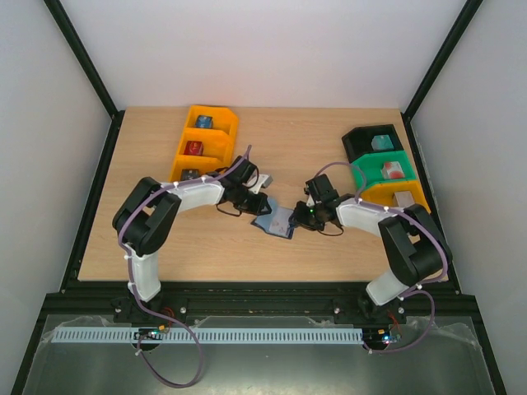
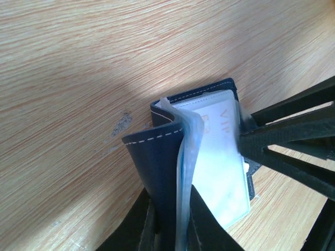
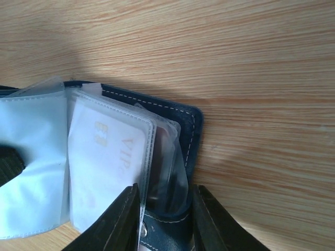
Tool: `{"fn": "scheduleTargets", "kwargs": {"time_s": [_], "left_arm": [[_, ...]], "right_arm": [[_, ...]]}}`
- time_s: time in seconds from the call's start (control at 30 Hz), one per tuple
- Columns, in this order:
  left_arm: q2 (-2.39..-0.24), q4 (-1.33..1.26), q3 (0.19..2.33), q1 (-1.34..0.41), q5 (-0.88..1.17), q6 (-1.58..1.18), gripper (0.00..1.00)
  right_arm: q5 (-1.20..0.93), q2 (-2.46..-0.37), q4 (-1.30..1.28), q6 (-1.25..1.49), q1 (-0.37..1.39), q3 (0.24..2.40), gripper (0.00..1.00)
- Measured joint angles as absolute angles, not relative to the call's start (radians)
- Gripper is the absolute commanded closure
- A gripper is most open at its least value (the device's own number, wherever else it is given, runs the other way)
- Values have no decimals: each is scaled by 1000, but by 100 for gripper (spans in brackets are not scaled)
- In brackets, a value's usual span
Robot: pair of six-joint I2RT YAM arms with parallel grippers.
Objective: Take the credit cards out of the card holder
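Navy card holder (image 1: 276, 220) lies open, its long axis running left-right.

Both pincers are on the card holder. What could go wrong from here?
1. The left pincer clamps the card holder by its cover and clear sleeves together, not a card; pulling may drag it or tear a sleeve.
2. The white VIP card looks fully enclosed in its sleeve, so there is no edge to grab.
3. The right pincer is opening around the holder's edge and could slip off.
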State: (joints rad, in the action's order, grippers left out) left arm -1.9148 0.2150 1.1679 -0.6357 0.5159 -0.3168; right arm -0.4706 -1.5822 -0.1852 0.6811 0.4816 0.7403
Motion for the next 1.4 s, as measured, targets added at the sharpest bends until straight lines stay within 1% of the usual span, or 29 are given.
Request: {"fn": "scheduleTargets", "kwargs": {"time_s": [0.13,0.27,0.43,0.57,0.67,0.77,0.9,1.03,1.2,1.4], "left_arm": [[-1914,226,1181,-636,509,-300,98],[-1874,265,1212,-636,486,-226,98],[-1691,289,1247,-632,466,-95,98],[-1473,256,1247,-614,484,-4,98],[-1341,202,1243,-598,516,38,98],[-1235,142,1229,-581,546,50,98],[-1136,58,1217,-562,565,11,98],[-1093,-5,1213,-555,568,-55,98],[-1072,-62,1188,-555,568,-126,98],[-1049,-97,1164,-555,573,-167,98]], "right_arm": [[-479,-1543,-186,682,463,736,68],[-508,-1430,-171,676,395,736,62],[-589,-1238,-93,646,291,750,55],[-727,-1122,33,630,233,783,43],[-860,-1076,139,633,214,826,36],[-1008,-1078,221,652,213,910,23],[-1165,-1084,266,648,213,1022,20],[-1235,-1066,274,621,215,1068,20],[-1224,-1032,273,601,239,1069,22],[-1126,-1015,250,556,294,1069,28]]}}
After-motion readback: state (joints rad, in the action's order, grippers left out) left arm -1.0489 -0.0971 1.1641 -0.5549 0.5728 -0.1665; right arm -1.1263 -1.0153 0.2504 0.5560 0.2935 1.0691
